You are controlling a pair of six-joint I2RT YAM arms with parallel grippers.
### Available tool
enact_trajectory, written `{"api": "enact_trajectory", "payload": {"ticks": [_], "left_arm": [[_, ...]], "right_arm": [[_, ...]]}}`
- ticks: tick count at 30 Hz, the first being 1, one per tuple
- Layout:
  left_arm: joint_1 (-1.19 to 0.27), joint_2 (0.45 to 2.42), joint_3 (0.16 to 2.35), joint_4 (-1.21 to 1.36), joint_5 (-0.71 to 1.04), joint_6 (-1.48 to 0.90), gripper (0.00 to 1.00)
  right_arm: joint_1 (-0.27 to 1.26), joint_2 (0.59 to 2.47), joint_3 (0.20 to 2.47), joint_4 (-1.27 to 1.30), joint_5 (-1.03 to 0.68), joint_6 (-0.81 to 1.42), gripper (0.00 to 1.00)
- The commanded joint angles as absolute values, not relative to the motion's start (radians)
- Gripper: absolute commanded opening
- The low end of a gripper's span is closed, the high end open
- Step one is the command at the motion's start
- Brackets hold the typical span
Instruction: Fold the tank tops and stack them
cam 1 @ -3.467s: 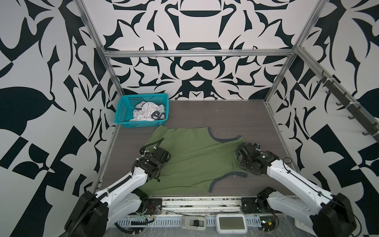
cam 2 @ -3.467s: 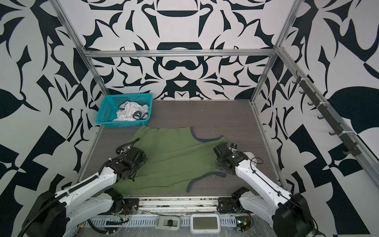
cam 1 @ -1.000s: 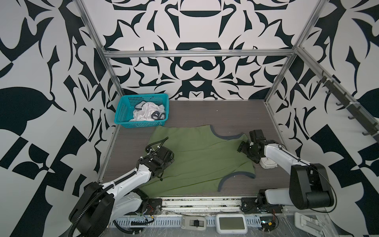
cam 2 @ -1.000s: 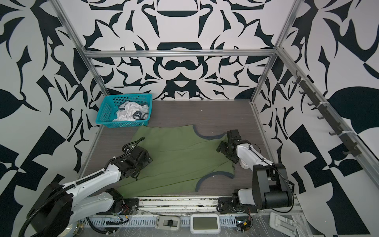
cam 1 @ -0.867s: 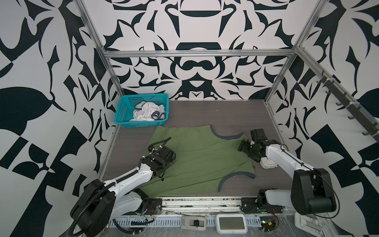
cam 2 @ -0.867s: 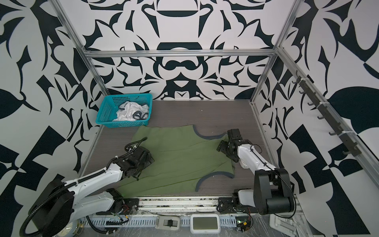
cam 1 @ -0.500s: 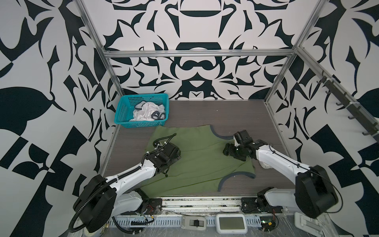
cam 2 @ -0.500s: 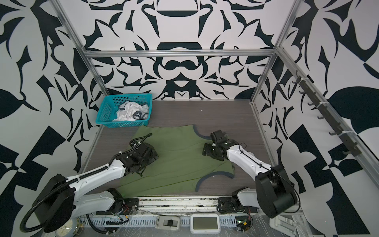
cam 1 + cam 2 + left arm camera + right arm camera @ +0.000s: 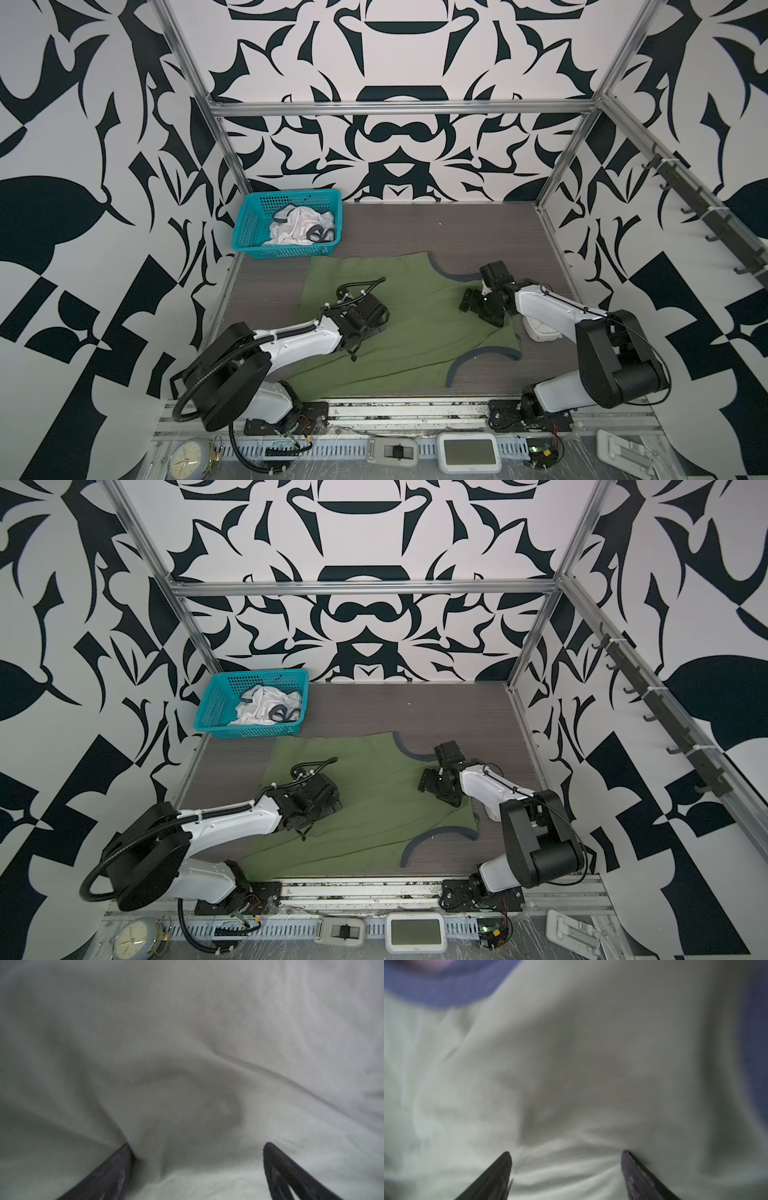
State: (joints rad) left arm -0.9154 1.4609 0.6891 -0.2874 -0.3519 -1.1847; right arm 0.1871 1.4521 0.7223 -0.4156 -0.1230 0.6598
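**Both top views.** The olive green tank top (image 9: 415,345) lies spread flat on the table (image 9: 457,232), with its two openings edged in grey-blue trim (image 9: 484,356) toward the right arm. The white tank top (image 9: 297,226) sits crumpled in the teal mesh basket (image 9: 249,224) at the far left corner, and the basket stands just beside the green cloth's far edge. The left tool (image 9: 376,322) rests on the left half of the green cloth. The right tool (image 9: 473,305) rests between the two trimmed openings. Bare table lies beyond the garment toward the far wall. The cloth's near edge runs close to the front rail (image 9: 415,405), so a fold away from the rail probably has the most room

**Left wrist.** The left tool (image 9: 197,1157) stands wide, with its fingers (image 9: 116,1169) pressed on green cloth and holding nothing. A soft wrinkle (image 9: 270,1072) crosses the cloth ahead of it

**Right wrist.** The right tool (image 9: 566,1159) also stands wide and empty on the cloth, with the trim (image 9: 446,991) just ahead. This view is blurred

**Handling.** The garment looks light and limp, and likely to drag and bunch under the fingers. The trimmed edges and hem corners probably give the firmest pinch
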Motion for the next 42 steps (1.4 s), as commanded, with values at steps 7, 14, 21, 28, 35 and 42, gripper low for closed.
{"api": "enact_trajectory", "payload": {"ticks": [7, 14, 21, 28, 35, 42], "left_arm": [[-0.986, 1.546, 0.869, -0.308, -0.341, -1.122, 1.00], [-0.759, 1.365, 0.884, -0.498, -0.465, -1.017, 0.99], [-0.463, 1.288, 0.799, -0.329, -0.373, -0.878, 0.93], [-0.294, 1.402, 0.729, -0.012, -0.237, -0.798, 0.75], [-0.237, 1.574, 0.756, 0.124, -0.120, -0.792, 0.60], [-0.245, 1.627, 0.757, 0.091, -0.082, -0.822, 0.51]], "right_arm": [[0.093, 1.379, 0.744, -0.488, -0.120, 0.591, 0.84], [0.167, 1.376, 0.892, -0.493, -0.189, 0.534, 0.80], [0.244, 1.505, 1.047, -0.426, -0.209, 0.522, 0.75], [0.283, 1.684, 1.190, -0.391, -0.217, 0.504, 0.70], [0.301, 1.797, 1.274, -0.389, -0.216, 0.476, 0.68], [0.347, 1.876, 1.320, -0.396, -0.221, 0.441, 0.67]]}}
